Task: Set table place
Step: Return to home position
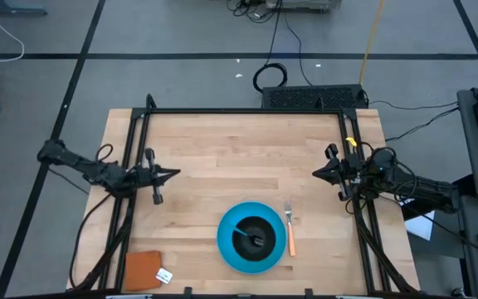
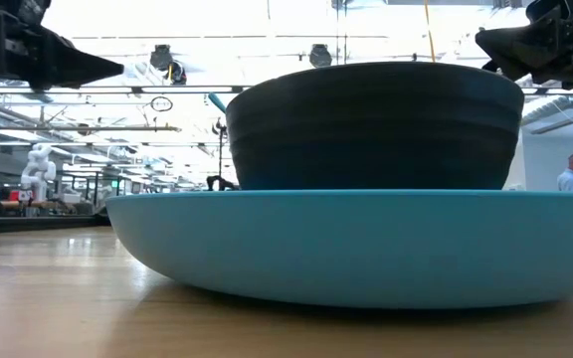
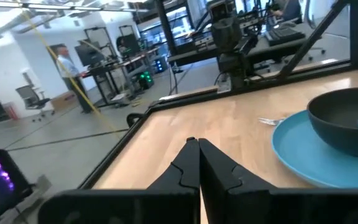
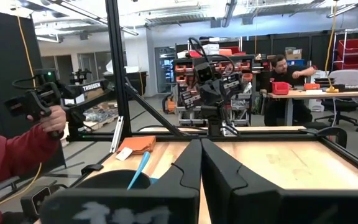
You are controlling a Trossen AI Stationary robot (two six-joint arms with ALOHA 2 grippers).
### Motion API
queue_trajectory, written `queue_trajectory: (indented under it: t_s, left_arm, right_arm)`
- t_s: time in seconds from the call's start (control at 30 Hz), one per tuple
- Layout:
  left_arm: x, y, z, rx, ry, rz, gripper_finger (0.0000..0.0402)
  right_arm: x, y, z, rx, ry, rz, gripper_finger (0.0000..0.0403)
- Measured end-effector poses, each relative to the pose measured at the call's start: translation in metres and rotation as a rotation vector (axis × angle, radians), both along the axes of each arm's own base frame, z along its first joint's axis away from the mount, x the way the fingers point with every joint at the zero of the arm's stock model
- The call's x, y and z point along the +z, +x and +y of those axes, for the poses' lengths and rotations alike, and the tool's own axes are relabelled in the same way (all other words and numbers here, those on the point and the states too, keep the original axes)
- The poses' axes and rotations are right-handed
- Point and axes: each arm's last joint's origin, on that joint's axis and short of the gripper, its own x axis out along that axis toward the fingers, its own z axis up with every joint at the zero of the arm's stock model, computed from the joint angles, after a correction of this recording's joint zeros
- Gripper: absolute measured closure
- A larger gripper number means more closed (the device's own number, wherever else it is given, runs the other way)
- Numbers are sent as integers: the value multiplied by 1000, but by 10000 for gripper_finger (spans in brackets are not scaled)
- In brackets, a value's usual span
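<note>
The butcher-block table [image 1: 222,149] holds the setting near its front edge, and it looks complete. The blue plate [image 1: 225,241] carries the black bowl [image 1: 265,223]. The orange-handled fork [image 1: 290,231] lies just right, long axis front-to-back, tines far. The teal spoon [image 1: 244,230] sits in the bowl, handle slanting far-left. My left claw [image 1: 174,174] and right claw [image 1: 316,173] hover at the sides, pinched closed and empty; I judge only parking is left.

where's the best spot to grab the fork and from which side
The fork lies flat on the table just right of the blue plate, so probably take its orange handle from straight above, fingers across its narrow width; the right gripper is nearer.
</note>
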Motion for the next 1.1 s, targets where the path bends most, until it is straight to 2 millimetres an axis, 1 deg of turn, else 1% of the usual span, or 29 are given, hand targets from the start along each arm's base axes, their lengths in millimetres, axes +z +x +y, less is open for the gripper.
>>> queue_trajectory:
  t_s: [0.27, 0.43, 0.73, 0.8, 0.93, 1.1]
  left_arm:
    - [3, 0, 5, 17, 7, 0, 401]
    - [6, -6, 2, -32, 5, 38, 401]
    - [10, -15, 0, -72, 15, 1, 401]
    - [9, -14, 0, -69, 21, -4, 401]
    - [1, -12, -1, -46, 45, 1, 401]
    - [-2, -11, 2, -16, 59, -1, 401]
  right_arm:
    - [0, 0, 0, -1, -11, -2, 403]
    - [0, -1, 0, -1, -13, -9, 403]
    - [0, -1, 0, -5, -17, -2, 403]
    - [0, -1, 0, -6, -17, -2, 403]
    - [0, -1, 0, -7, -18, -2, 403]
    - [0, -1, 0, -10, -28, -4, 403]
